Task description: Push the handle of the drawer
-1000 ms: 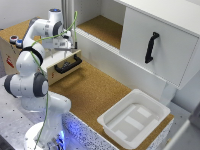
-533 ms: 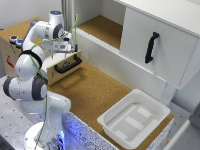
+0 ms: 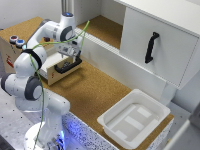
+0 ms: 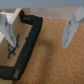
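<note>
- Plywood is what the drawer [image 3: 55, 67] is made of; it is seen at the exterior view's left, right next to the large white cabinet [image 3: 160, 45], with a wooden box [image 3: 12, 50] just beside it on the far side from the cabinet.
- Black and bar-shaped, the handle [image 3: 67, 65] is mounted across the drawer's pale front panel, on the side facing the white tub.
- Directly above the handle the gripper [image 3: 71, 51] is held; in the wrist view the gripper [image 4: 37, 30] is shown with its jaws spread wide and nothing held, one finger over the drawer, the other [image 4: 70, 30] over the cork surface [image 4: 55, 60].
- For a clean push, the fingers would best be lowered to bar height on the tub side, and contact made squarely at the bar's middle, so the drawer is not twisted.
- Farther right, well apart from the drawer, a white plastic tub [image 3: 107, 122] is left out of the step.
</note>
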Robot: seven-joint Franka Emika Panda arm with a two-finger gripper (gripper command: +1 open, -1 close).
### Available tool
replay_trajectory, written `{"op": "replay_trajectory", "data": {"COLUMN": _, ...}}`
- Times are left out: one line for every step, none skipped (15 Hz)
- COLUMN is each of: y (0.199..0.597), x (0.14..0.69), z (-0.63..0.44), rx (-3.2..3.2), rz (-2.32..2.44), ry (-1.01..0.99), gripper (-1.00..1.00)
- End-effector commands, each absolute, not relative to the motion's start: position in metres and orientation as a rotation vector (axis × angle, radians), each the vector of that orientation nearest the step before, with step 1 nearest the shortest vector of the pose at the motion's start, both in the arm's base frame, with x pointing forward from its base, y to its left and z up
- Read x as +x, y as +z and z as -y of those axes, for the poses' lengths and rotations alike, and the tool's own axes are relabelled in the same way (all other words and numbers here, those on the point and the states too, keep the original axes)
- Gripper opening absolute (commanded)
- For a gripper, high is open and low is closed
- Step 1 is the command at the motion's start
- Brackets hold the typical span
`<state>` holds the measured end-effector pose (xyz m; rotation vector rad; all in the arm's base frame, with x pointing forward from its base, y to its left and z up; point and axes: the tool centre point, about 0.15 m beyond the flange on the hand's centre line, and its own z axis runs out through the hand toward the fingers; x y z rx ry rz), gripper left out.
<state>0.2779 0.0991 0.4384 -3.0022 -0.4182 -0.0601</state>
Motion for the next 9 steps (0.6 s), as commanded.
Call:
{"op": "replay_trajectory", "data": {"y": 0.38, "x": 0.292, "z": -0.085, "rx": -2.965, "rz": 0.278, "ry": -0.206, "gripper": 1.0}}
{"op": "replay_trajectory", "data": {"y": 0.374, "x": 0.294, "z": -0.086, "rx": -2.98, "rz": 0.277, "ry": -0.216, "gripper": 1.0}}
{"op": "replay_trajectory", "data": {"y": 0.368, "x": 0.295, "z": -0.088, "rx": -3.002, "rz": 0.295, "ry": -0.238, "gripper": 1.0}}
{"op": "replay_trajectory", "data": {"y": 0.363, "x": 0.299, "z": -0.089, "rx": -3.02, "rz": 0.276, "ry": -0.258, "gripper": 1.0}}
{"op": "replay_trajectory", "data": {"y": 0.357, "x": 0.303, "z": -0.089, "rx": -3.015, "rz": 0.262, "ry": -0.264, "gripper": 1.0}}
{"op": "replay_trajectory", "data": {"y": 0.353, "x": 0.307, "z": -0.091, "rx": -3.009, "rz": 0.254, "ry": -0.27, "gripper": 1.0}}
{"op": "replay_trajectory", "data": {"y": 0.349, "x": 0.313, "z": -0.094, "rx": -3.013, "rz": 0.243, "ry": -0.272, "gripper": 1.0}}
{"op": "replay_trajectory", "data": {"y": 0.345, "x": 0.317, "z": -0.097, "rx": -3.017, "rz": 0.249, "ry": -0.283, "gripper": 1.0}}
{"op": "replay_trajectory", "data": {"y": 0.34, "x": 0.324, "z": -0.1, "rx": -3.012, "rz": 0.256, "ry": -0.275, "gripper": 1.0}}
